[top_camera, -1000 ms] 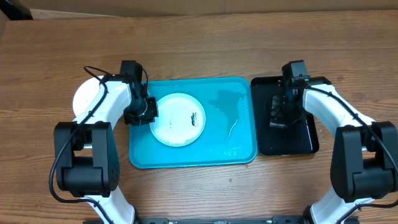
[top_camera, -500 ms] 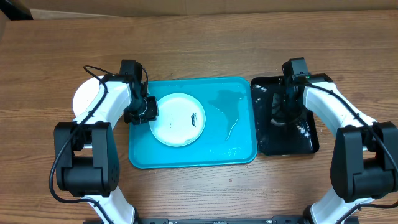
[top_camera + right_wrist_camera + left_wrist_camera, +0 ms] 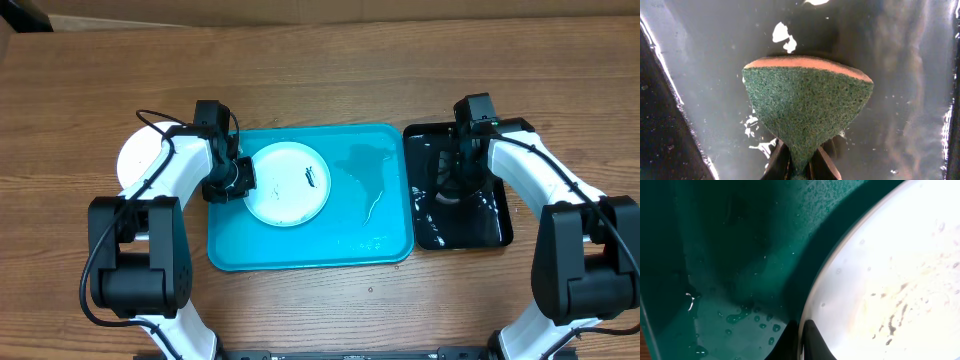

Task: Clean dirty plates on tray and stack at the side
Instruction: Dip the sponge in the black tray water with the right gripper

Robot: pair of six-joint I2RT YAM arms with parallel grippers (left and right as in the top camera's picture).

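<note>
Wooden table [image 3: 320, 60] with a wet turquoise tray [image 3: 370, 245] at centre frame and a black tray [image 3: 490, 228] just beside it on the right.
In the turquoise tray's left half sits the white plate [image 3: 285, 190], marked with small dark smears. The left gripper [image 3: 802, 337] pinches its left rim, fingers drawn narrow on the edge. Over the wet black tray, the right gripper [image 3: 800, 162] squeezes a green-and-orange sponge [image 3: 807, 107] tight between its fingers. A second pale plate [image 3: 135, 155] lies on the table at far left, partly hidden behind the left arm.
</note>
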